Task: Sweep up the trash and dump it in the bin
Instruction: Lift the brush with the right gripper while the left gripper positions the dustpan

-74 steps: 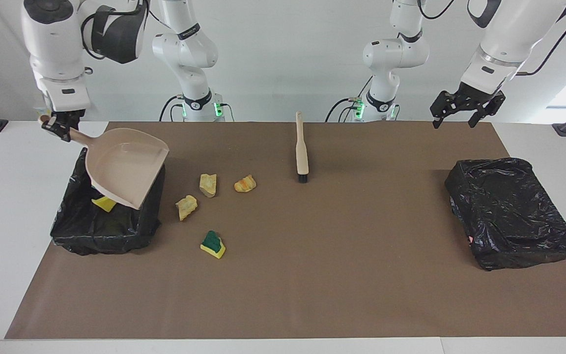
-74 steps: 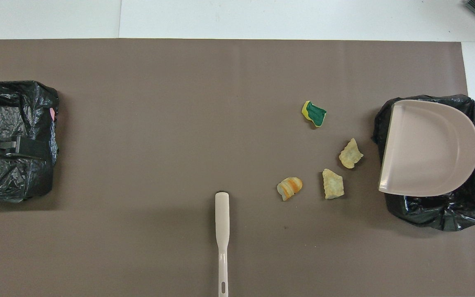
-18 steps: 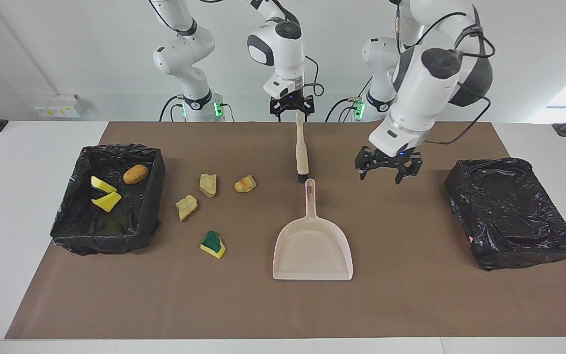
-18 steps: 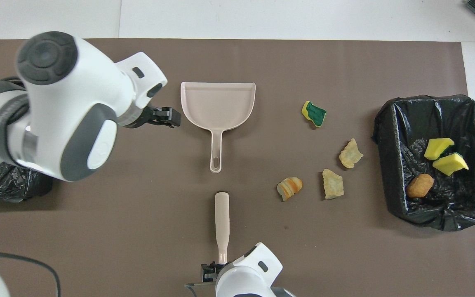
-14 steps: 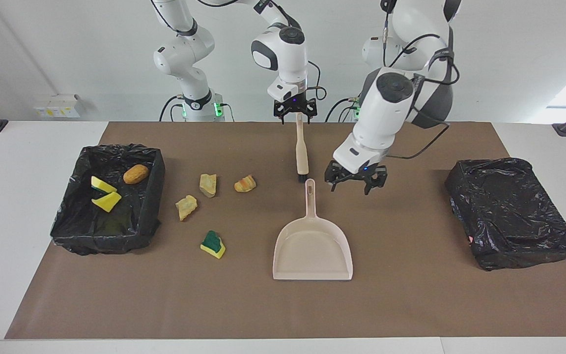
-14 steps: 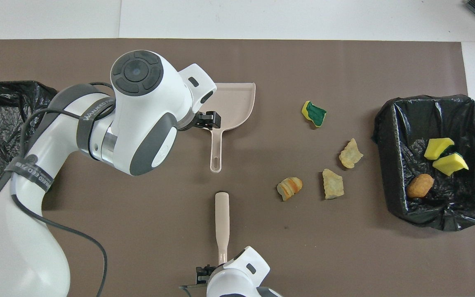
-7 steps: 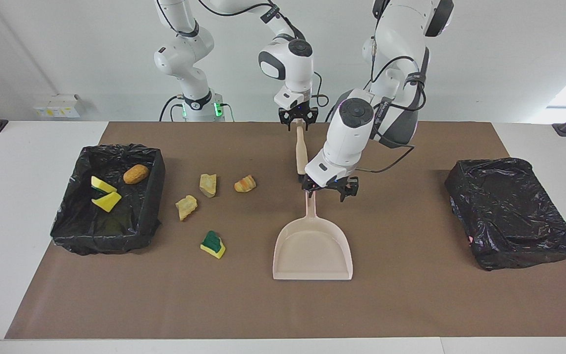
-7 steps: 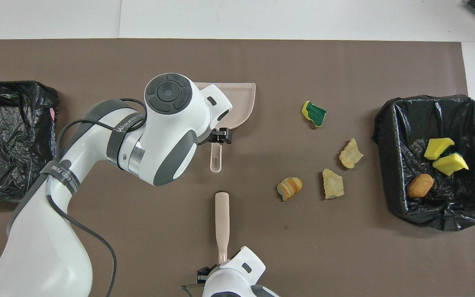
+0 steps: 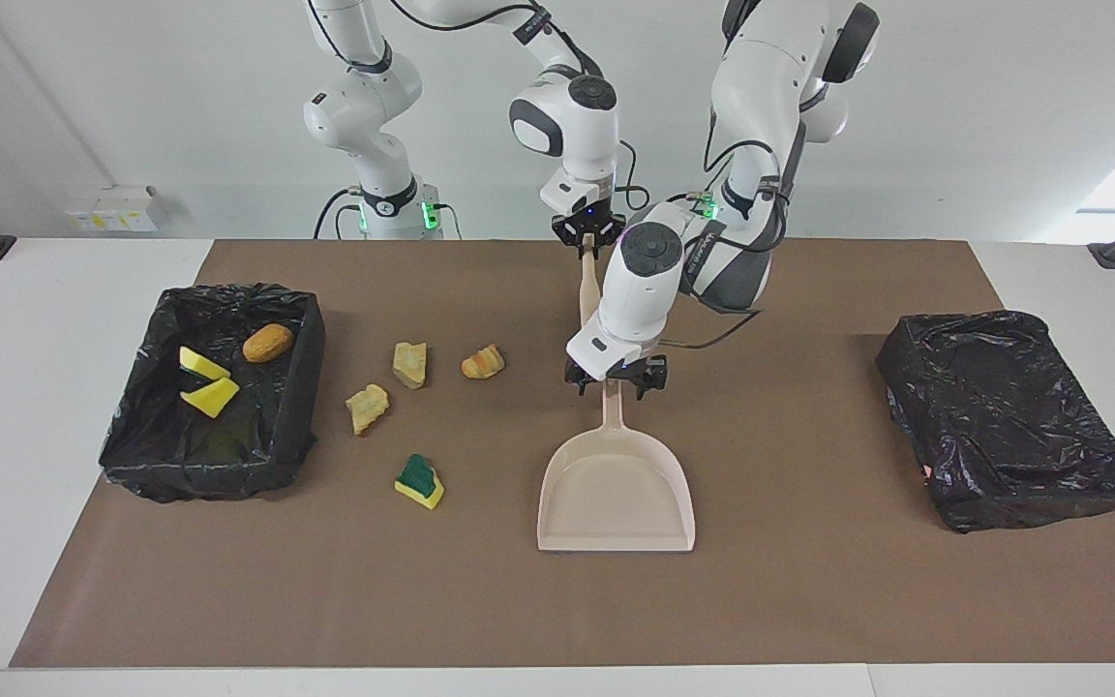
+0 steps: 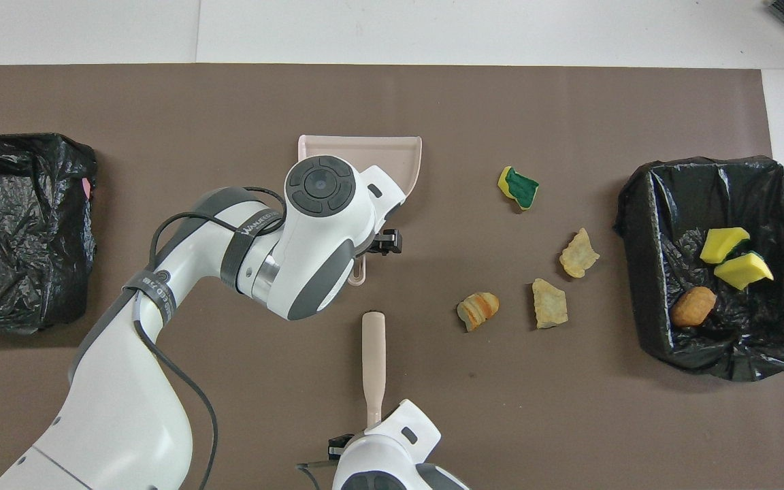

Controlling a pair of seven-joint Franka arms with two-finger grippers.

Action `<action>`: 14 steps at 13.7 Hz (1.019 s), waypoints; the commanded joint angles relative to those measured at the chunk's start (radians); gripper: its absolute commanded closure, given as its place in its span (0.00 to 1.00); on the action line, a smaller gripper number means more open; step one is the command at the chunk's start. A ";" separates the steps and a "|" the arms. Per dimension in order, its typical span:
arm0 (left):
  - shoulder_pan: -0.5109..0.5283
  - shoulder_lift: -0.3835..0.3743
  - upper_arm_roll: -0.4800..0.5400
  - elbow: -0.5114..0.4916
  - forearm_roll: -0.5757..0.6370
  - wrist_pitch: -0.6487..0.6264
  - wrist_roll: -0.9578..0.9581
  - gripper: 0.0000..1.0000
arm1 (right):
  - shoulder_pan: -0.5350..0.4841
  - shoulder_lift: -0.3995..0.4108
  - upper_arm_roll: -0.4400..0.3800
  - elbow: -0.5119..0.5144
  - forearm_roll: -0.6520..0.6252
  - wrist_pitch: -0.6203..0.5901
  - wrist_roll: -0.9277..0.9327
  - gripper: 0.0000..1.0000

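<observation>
A beige dustpan (image 9: 616, 489) lies flat mid-mat, its handle toward the robots. My left gripper (image 9: 613, 384) is low over that handle, fingers open astride it. My right gripper (image 9: 588, 235) is shut on the end of the beige brush (image 9: 587, 290), whose bristle end is hidden by the left arm in the facing view. On the mat lie a green-topped sponge (image 9: 419, 481), two tan lumps (image 9: 367, 407) (image 9: 409, 363) and an orange-striped lump (image 9: 482, 361). Two yellow sponge pieces (image 9: 204, 382) and a brown lump (image 9: 268, 342) lie in the black-lined bin (image 9: 298, 407) at the right arm's end.
A second black-bagged bin (image 9: 1003, 416) stands at the left arm's end of the brown mat. In the overhead view the left arm's wrist (image 10: 317, 231) covers most of the dustpan (image 10: 395, 153), and the brush (image 10: 373, 357) lies nearer to the robots than it.
My left gripper has swung from the left arm's end down over the dustpan handle. The right gripper has closed on the brush handle, and the brush has tilted and shifted slightly.
</observation>
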 commanded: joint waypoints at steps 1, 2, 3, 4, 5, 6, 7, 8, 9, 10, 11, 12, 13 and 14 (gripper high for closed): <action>-0.008 -0.019 0.010 -0.003 0.016 -0.029 -0.011 0.00 | -0.053 -0.075 0.001 0.011 -0.026 -0.103 0.022 1.00; -0.008 -0.019 0.009 -0.003 0.016 -0.040 -0.011 0.11 | -0.078 -0.097 0.000 0.011 -0.032 -0.146 0.017 1.00; -0.008 -0.020 0.009 0.003 0.016 -0.062 -0.011 0.56 | -0.123 -0.123 0.001 0.009 -0.052 -0.197 0.010 1.00; -0.009 -0.020 0.009 0.009 0.016 -0.079 -0.010 1.00 | -0.160 -0.143 0.001 0.009 -0.060 -0.238 -0.006 1.00; -0.006 -0.019 0.010 0.011 0.022 -0.081 -0.001 1.00 | -0.193 -0.154 0.000 0.008 -0.075 -0.272 -0.024 1.00; -0.006 -0.017 0.010 0.012 0.042 -0.083 0.004 1.00 | -0.222 -0.161 0.001 0.008 -0.104 -0.300 -0.039 1.00; -0.003 -0.019 0.009 0.012 0.080 -0.084 0.024 1.00 | -0.252 -0.163 0.000 0.008 -0.138 -0.326 -0.058 1.00; 0.000 -0.022 0.009 0.012 0.096 -0.086 0.057 1.00 | -0.286 -0.163 0.001 0.008 -0.167 -0.344 -0.094 1.00; 0.003 -0.025 0.009 0.014 0.097 -0.087 0.094 1.00 | -0.333 -0.166 0.000 0.008 -0.190 -0.354 -0.154 1.00; 0.005 -0.026 0.010 0.012 0.097 -0.087 0.113 1.00 | -0.389 -0.167 0.000 0.009 -0.216 -0.358 -0.221 1.00; 0.006 -0.032 0.013 0.012 0.110 -0.093 0.143 1.00 | -0.433 -0.169 0.000 0.009 -0.248 -0.358 -0.286 1.00; 0.012 -0.055 0.021 0.012 0.120 -0.119 0.215 1.00 | -0.472 -0.166 0.001 0.009 -0.296 -0.357 -0.341 1.00; 0.049 -0.081 0.021 0.011 0.122 -0.153 0.316 1.00 | -0.508 -0.161 0.003 0.009 -0.342 -0.355 -0.386 1.00; 0.078 -0.109 0.020 0.011 0.122 -0.194 0.412 1.00 | -0.542 -0.160 0.003 0.005 -0.385 -0.346 -0.441 1.00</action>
